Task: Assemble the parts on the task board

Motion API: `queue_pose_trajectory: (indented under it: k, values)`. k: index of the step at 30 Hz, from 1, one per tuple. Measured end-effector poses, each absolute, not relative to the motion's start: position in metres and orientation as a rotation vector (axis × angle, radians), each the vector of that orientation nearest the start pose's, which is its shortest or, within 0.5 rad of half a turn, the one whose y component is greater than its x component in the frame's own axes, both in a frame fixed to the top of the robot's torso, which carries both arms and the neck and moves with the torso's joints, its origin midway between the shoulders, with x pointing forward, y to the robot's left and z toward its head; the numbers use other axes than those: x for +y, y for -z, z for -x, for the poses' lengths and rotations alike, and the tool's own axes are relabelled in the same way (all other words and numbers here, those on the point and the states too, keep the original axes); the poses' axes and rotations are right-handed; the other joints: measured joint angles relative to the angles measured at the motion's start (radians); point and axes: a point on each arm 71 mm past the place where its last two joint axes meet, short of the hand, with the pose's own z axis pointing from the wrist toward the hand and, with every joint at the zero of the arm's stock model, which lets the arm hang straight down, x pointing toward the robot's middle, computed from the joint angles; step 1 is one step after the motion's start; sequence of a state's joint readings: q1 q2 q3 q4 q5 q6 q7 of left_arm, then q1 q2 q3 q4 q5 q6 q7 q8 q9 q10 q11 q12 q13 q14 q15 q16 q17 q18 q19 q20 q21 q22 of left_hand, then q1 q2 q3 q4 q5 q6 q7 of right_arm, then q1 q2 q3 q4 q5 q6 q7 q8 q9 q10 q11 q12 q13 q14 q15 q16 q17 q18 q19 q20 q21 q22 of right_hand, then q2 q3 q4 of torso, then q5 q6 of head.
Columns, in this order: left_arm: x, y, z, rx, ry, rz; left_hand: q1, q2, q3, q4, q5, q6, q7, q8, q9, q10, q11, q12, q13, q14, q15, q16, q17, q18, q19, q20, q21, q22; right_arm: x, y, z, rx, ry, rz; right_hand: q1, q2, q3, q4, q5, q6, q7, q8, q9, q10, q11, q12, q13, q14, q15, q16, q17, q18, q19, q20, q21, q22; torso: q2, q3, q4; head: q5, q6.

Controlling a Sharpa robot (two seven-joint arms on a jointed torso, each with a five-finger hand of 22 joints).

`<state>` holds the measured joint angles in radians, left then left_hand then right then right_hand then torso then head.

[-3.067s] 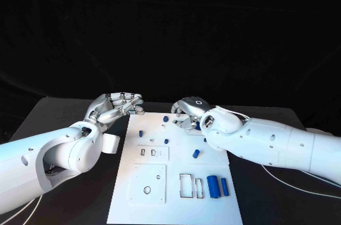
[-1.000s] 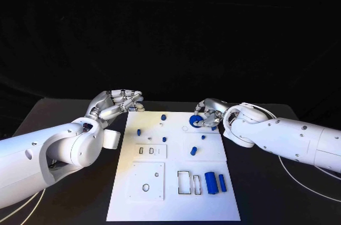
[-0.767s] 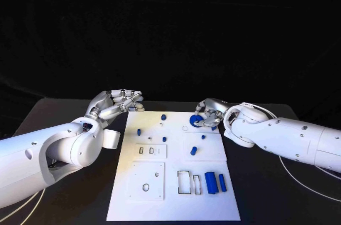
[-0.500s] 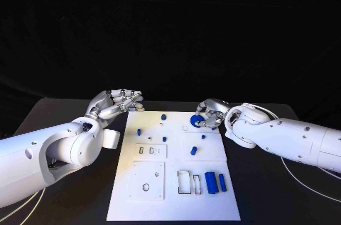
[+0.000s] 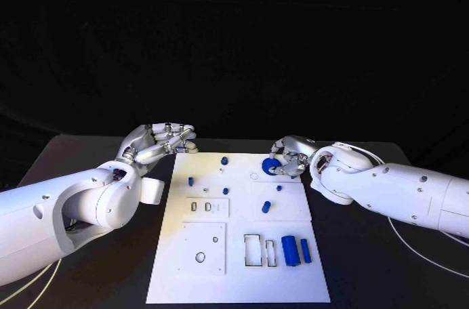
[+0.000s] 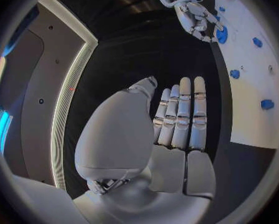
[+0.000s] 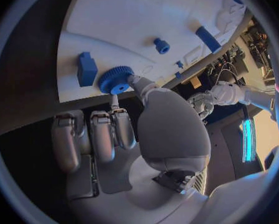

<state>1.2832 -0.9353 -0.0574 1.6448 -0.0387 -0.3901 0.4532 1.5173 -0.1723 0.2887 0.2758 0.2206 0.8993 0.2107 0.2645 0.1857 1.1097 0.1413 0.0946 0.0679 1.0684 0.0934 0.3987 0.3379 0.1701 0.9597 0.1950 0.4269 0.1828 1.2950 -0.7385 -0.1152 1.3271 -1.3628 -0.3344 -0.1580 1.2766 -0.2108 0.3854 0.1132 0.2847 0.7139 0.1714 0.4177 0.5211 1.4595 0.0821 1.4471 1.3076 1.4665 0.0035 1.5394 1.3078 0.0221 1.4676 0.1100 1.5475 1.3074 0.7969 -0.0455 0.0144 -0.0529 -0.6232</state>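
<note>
Head view: right hand (image 5: 289,158) still pinches gear (image 5: 271,165).

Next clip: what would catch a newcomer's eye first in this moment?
Most striking is the round blue toothed gear, pinched by the right hand at the far right edge of the white task board. Across from it, the left hand sits just off the board's far left corner, holding nothing. Near the board's near right part lie two blue bar-shaped parts.
</note>
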Motion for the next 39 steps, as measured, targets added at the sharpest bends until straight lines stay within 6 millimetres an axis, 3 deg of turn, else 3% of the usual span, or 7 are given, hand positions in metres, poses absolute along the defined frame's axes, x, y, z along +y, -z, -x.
queue_pose_trajectory:
  k: [9, 15, 22, 28, 30, 32, 39]
  values:
    - [0.223, 0.132, -0.478, 1.308, 1.544, 0.986, 0.000, 0.000, 0.000, 0.000, 0.000, -0.004, -0.004, 0.000, 0.000, 0.000, 0.000, 0.000, 0.000, 0.000, 0.000, 0.000, 0.001, 0.000, 0.000, 0.000, 0.000, 0.000, -0.214, 0.175, -0.530, 1.664, -0.511, 0.048, 0.006, -0.006, 0.010, -0.002, 0.035, -0.015, 0.001, 0.000, -0.001, 0.000, 0.000, 0.000, 0.000, -0.004, 0.004, 0.004, 0.000, 0.000, -0.002, 0.005, 0.004, 0.000, 0.000, 0.0001, 0.0000, -0.001, -0.001]
    - [0.224, 0.132, -0.478, 1.309, 1.542, 0.988, 0.000, 0.000, 0.000, 0.000, 0.000, -0.004, -0.004, 0.000, 0.000, 0.000, 0.000, 0.000, 0.000, 0.000, 0.000, 0.000, 0.001, 0.000, 0.000, 0.000, 0.000, 0.000, -0.214, 0.175, -0.529, 1.664, -0.512, 0.053, 0.002, -0.010, 0.019, -0.001, 0.079, -0.016, 0.002, 0.013, -0.002, 0.003, 0.003, 0.000, 0.000, 0.000, 0.007, 0.004, 0.000, 0.000, -0.002, 0.005, 0.006, 0.000, 0.000, 0.0000, 0.0000, -0.002, -0.002]
    - [0.224, 0.132, -0.478, 1.309, 1.540, 0.989, 0.000, 0.000, 0.000, 0.000, 0.000, -0.004, -0.004, 0.000, 0.000, 0.000, 0.000, 0.000, 0.000, 0.000, 0.000, 0.000, 0.001, 0.000, 0.000, 0.000, 0.000, 0.000, -0.214, 0.176, -0.529, 1.665, -0.512, 0.054, 0.002, -0.010, 0.062, 0.003, 0.093, 0.013, -0.005, 0.035, -0.002, 0.003, 0.003, 0.006, 0.000, 0.000, 0.007, 0.004, 0.000, 0.000, -0.002, 0.005, 0.010, 0.001, 0.000, -0.0004, 0.0000, -0.003, -0.001]
    - [0.224, 0.132, -0.478, 1.311, 1.540, 0.989, 0.000, 0.000, 0.000, 0.000, 0.000, -0.004, -0.004, 0.000, 0.000, 0.000, 0.000, 0.000, 0.000, 0.000, 0.000, 0.000, 0.002, 0.000, 0.000, 0.000, 0.000, 0.000, -0.212, 0.174, -0.529, 1.656, -0.513, 0.060, -0.001, -0.006, 0.114, -0.006, 0.040, 0.067, -0.019, 0.042, -0.014, 0.006, -0.008, 0.015, 0.000, -0.001, 0.001, 0.004, 0.000, 0.000, -0.002, 0.005, 0.015, 0.001, 0.000, -0.0009, 0.0001, -0.005, -0.002]
    - [0.224, 0.132, -0.478, 1.311, 1.540, 0.989, 0.000, 0.000, 0.000, 0.000, 0.000, -0.004, -0.004, 0.000, 0.000, 0.000, 0.000, 0.000, 0.000, 0.000, 0.000, 0.000, 0.002, 0.000, 0.000, 0.000, 0.000, 0.000, -0.211, 0.174, -0.529, 1.648, -0.512, 0.068, -0.001, -0.006, 0.121, -0.011, 0.032, 0.072, -0.019, 0.043, -0.014, 0.008, -0.010, 0.017, 0.000, 0.000, 0.000, 0.006, 0.000, -0.002, -0.002, 0.005, 0.018, 0.001, 0.000, -0.0009, 0.0003, -0.005, -0.002]
    - [0.224, 0.132, -0.478, 1.311, 1.540, 0.990, 0.000, 0.000, 0.000, 0.000, 0.000, -0.004, -0.004, 0.000, 0.000, 0.000, 0.000, 0.000, 0.000, 0.000, 0.000, 0.000, 0.002, 0.000, 0.000, 0.000, 0.000, 0.000, -0.209, 0.174, -0.528, 1.635, -0.511, 0.080, -0.003, -0.005, 0.129, -0.012, 0.017, 0.076, -0.016, 0.044, -0.014, 0.006, -0.016, 0.017, 0.000, -0.002, -0.002, 0.008, 0.000, -0.015, -0.002, 0.004, 0.018, 0.001, 0.000, -0.0009, 0.0003, -0.005, -0.002]
    - [0.225, 0.132, -0.479, 1.311, 1.538, 0.990, 0.000, 0.000, 0.004, 0.004, 0.000, -0.004, -0.004, 0.000, 0.000, 0.000, 0.000, -0.005, 0.000, 0.000, 0.000, -0.005, 0.003, 0.000, 0.000, 0.000, 0.000, 0.001, -0.195, 0.170, -0.519, 1.572, -0.527, 0.137, -0.006, -0.002, 0.135, -0.011, -0.007, 0.082, -0.013, 0.045, -0.016, 0.005, -0.016, 0.021, 0.000, 0.000, -0.008, 0.008, 0.000, -0.015, -0.001, -0.003, 0.018, 0.000, 0.000, -0.0009, 0.0006, -0.004, 0.000]
